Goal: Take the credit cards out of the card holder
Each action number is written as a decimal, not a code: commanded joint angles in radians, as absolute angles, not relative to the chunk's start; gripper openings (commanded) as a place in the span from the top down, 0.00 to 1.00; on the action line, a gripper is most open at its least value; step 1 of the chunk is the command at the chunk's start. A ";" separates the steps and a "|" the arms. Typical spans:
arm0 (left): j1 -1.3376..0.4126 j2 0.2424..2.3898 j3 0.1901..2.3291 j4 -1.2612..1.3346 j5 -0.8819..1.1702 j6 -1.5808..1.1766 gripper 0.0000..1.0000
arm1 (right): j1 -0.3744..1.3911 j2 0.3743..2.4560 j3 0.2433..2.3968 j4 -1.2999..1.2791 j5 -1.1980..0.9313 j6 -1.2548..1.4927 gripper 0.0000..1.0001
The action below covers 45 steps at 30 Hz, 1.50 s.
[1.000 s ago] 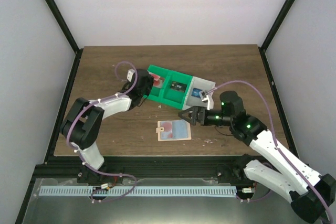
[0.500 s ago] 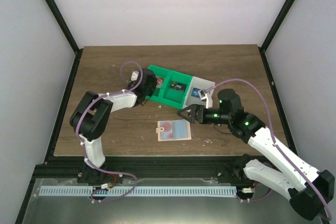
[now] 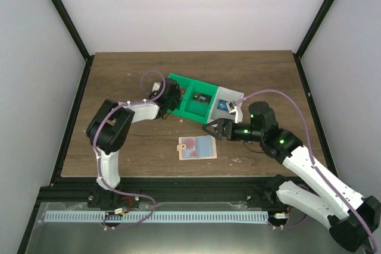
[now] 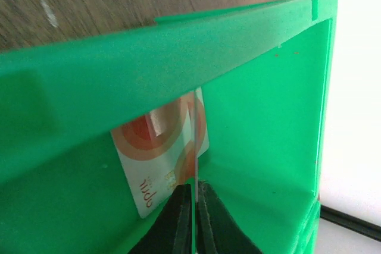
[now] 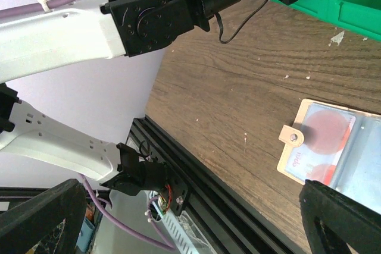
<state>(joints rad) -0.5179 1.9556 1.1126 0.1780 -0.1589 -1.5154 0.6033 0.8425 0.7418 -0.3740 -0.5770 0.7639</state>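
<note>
While the left gripper (image 4: 194, 194) sits down inside the green bin (image 4: 268, 117), its jaws are pinched tight on a card (image 4: 195, 147) I only see edge-on; a second card (image 4: 156, 165) with orange rings leans on the bin wall just behind it; right gripper (image 3: 213, 129) hovers just off the bin's near side, jaws spread wide; card holder (image 3: 197, 147) lies open on the table (image 3: 119, 75), near the bin on the arm-base side, reddish circles showing in its pockets.

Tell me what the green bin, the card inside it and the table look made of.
Green bin: moulded plastic, smooth with a soft sheen. Card: thin, printed and glossy, likely plastic. Table: wood or wood-look laminate, matte with visible grain.
</note>
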 commanded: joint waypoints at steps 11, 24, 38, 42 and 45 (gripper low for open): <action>-0.521 1.984 1.203 0.085 -0.037 -1.469 0.72 | 0.600 0.820 0.765 -0.380 -0.573 0.765 0.00; -0.528 1.946 1.235 -0.078 -0.011 -1.456 0.65 | 0.599 0.793 0.755 -0.388 -0.576 0.771 0.00; -0.527 2.055 1.401 -0.268 -0.131 -1.376 0.32 | 0.600 0.759 0.747 -0.390 -0.579 0.798 0.00; -0.528 2.078 1.439 -0.310 -0.160 -1.368 0.32 | 0.600 0.750 0.747 -0.398 -0.572 0.796 0.00; -0.528 2.095 1.468 -0.350 -0.188 -1.368 0.31 | 0.600 0.751 0.745 -0.400 -0.571 0.796 0.00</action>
